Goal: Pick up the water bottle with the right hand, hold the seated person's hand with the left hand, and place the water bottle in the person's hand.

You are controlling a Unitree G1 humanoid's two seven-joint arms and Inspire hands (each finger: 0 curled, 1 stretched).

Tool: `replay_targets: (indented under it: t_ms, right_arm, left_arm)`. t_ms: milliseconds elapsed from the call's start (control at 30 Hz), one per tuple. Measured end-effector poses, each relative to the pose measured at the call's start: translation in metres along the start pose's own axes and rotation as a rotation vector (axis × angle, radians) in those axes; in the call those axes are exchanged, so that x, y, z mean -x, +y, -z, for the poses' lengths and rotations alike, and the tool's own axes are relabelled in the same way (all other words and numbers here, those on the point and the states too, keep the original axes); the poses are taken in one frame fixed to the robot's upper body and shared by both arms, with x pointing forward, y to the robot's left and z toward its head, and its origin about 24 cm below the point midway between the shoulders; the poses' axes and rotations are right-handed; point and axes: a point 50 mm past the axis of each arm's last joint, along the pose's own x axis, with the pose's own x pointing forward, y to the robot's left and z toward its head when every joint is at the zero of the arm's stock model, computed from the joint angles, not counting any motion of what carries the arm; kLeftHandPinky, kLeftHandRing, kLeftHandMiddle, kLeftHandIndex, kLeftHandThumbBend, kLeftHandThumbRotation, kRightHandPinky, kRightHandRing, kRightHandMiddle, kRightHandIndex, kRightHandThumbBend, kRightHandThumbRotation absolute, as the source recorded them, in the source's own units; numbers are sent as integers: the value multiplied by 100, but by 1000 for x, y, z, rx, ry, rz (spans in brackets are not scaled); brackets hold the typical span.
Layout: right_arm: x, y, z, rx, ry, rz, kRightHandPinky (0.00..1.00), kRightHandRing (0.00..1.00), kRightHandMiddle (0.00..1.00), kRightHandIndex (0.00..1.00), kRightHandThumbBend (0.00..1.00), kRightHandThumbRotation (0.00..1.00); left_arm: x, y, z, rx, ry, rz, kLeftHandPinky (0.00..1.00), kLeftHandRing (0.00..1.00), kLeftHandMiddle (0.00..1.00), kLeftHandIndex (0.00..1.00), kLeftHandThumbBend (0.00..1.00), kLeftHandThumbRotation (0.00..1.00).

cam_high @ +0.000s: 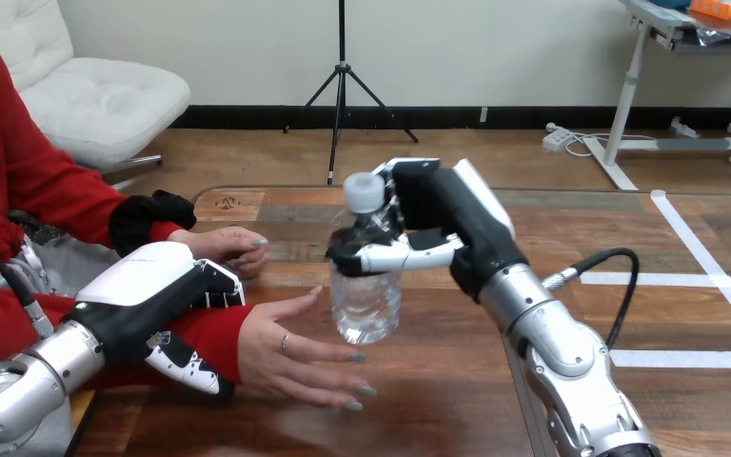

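A: where was the water bottle point(366, 307) tho?
B: right hand point(449, 221) gripped it round the upper body, just beside the person's open hand point(290, 347). left hand point(152, 295) was curled round that wrist point(217, 333) btw.

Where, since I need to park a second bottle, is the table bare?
Bare table lies right of the right arm, around the white tape lines, and between that arm and the person's open hand. Crowded at left: the left robot hand grips that wrist; the right robot hand holds the water bottle beside it.
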Motion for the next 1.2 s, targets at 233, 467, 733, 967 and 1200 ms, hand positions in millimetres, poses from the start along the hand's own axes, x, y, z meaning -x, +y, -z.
replay_targets:
  t_ms: [233,467,733,967,1200]
  right_arm:
    - [-1,5,-1,-7,-4,-33,23,30,40,42,90,0]
    - [-2,9,-3,-11,-15,-60,23,30,40,42,90,0]
    - [-4,12,-13,-17,-55,-76,24,31,40,42,91,0]
    - [-5,15,-23,-29,-98,-77,26,33,41,42,92,0]
    - [-5,20,-29,-41,-129,-91,26,32,41,43,91,0]
  left_arm:
    - [-1,2,-2,-4,-14,-10,31,35,41,43,79,0]
    - [-3,3,-4,-6,-30,-26,31,36,41,43,78,0]
    - [-5,4,-7,-5,-42,-36,31,36,41,43,78,0]
    - [-6,3,-9,0,-49,-44,31,36,42,44,78,0]
    - [-8,2,-10,6,-56,-66,31,36,43,44,78,0]
